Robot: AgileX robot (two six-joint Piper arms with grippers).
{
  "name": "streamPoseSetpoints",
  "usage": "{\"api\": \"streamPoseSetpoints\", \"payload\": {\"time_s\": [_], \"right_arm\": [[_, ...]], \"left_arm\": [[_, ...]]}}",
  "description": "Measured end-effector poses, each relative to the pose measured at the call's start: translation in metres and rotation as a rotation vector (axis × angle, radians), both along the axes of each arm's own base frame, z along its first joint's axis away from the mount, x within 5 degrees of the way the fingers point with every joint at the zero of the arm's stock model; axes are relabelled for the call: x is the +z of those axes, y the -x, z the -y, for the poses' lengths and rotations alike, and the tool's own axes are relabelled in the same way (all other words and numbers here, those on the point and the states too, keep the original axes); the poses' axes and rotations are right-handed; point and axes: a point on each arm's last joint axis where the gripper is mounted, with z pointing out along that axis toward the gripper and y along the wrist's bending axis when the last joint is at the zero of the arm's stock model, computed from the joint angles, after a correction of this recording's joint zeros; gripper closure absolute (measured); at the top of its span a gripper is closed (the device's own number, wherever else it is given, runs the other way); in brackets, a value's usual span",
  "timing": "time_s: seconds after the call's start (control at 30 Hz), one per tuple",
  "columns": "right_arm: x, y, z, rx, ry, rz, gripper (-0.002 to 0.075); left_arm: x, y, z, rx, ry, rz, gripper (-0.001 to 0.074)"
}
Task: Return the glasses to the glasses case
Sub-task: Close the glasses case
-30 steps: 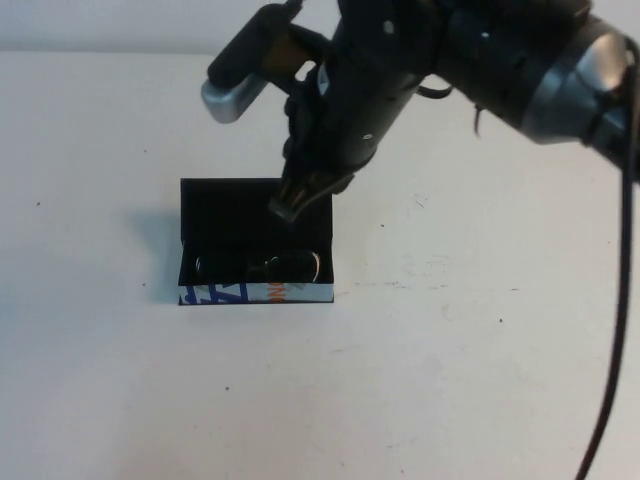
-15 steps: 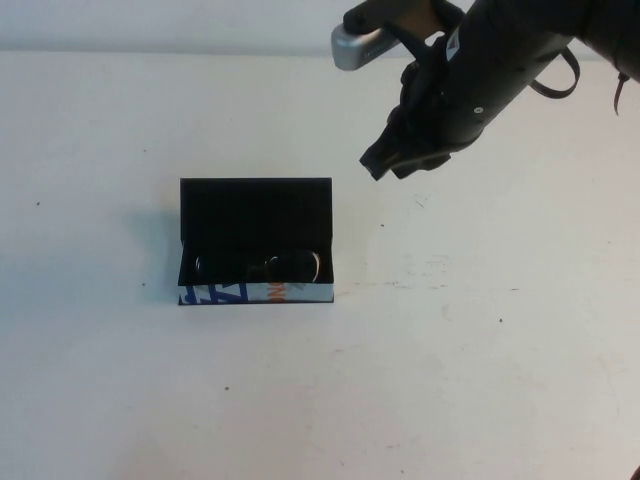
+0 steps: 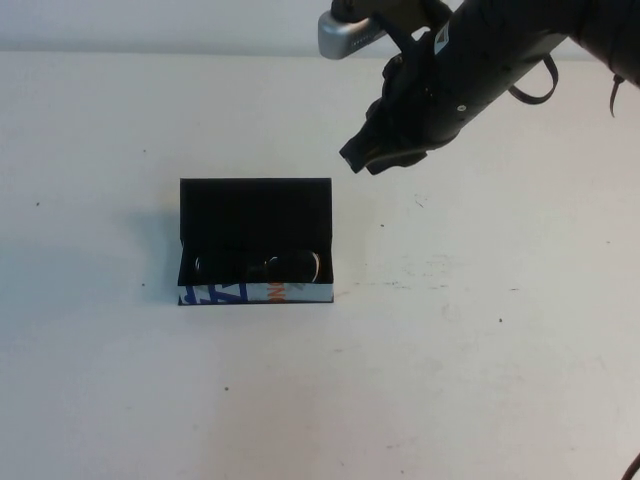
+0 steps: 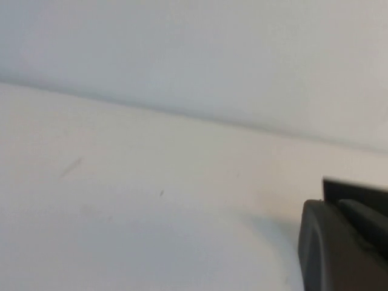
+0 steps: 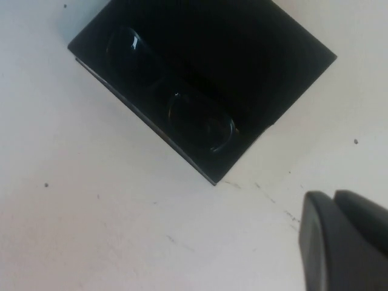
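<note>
From where I stand, nearest thing is the glasses case (image 3: 255, 240) on the white worktop (image 3: 320, 400), printed front side twd the robot, lid laid back flat behind it. The glasses (image 3: 258, 266) already lie inside, folded, lenses along the front wall. Beyond the case and off to its right-rear, the right pincer (image 3: 375, 158) hangs well above the worktop, apart from the case, nothing in it; its tips are together. Left pincer (image 4: 342, 242) is nowhere near the case w/ only a dark bit showing, also shut. Looks like what's left is shutting the lid. Risks, as I judge it: coming down on the lid edge at an angle could shove the light case across the worktop instead of hinging it; if an arm of the specs rides proud of the rim, the lid would pinch or not seat. Right wrist view looks straight down into the box, so both lenses show clearly there; high view gives only glints but shows the printed front, hidden from the wrist.
</note>
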Motion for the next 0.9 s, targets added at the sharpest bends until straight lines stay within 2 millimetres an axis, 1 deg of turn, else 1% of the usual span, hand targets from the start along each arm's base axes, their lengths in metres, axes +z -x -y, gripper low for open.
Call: {"api": "streamPoseSetpoints", "payload": {"time_s": [0.03,0.17,0.3,0.37,0.47,0.6,0.67,0.73,0.83,0.9], "right_arm": [[-0.003,-0.002,-0.001,-0.008,-0.001,-0.008,0.0734],[-0.014,-0.007,-0.004,-0.016,0.009,-0.033,0.0734],[-0.025,-0.013,-0.008,-0.023,0.012,-0.058,0.0734],[-0.028,-0.015,-0.010,-0.025,0.005,-0.066,0.0734],[-0.029,-0.017,-0.011,-0.029,-0.014,-0.053,0.0734],[-0.027,-0.019,-0.012,-0.037,-0.030,-0.032,0.0734],[-0.028,-0.020,-0.012,-0.038,-0.034,-0.029,0.0734],[-0.029,-0.022,-0.013,-0.041,-0.041,-0.019,0.0734],[-0.030,-0.024,-0.014,-0.045,-0.048,-0.007,0.0734],[-0.030,-0.026,-0.014,-0.050,-0.055,0.004,0.0734]], "left_arm": [[0.004,0.000,0.000,-0.002,0.047,0.040,0.0738],[0.015,0.001,0.000,-0.008,0.133,0.163,0.0738],[0.015,0.001,0.000,-0.013,0.253,0.153,0.0738],[0.010,0.000,0.000,-0.010,0.350,0.092,0.0738],[0.008,-0.003,0.001,0.024,0.409,-0.103,0.0738],[0.021,-0.017,0.003,0.050,0.412,-0.321,0.0738],[0.031,-0.028,0.008,0.013,0.364,-0.426,0.0738],[0.041,-0.043,0.016,-0.060,0.308,-0.533,0.0738],[0.048,-0.069,0.033,-0.198,0.235,-0.674,0.0738],[0.053,-0.086,0.045,-0.291,0.210,-0.738,0.0738]]}}
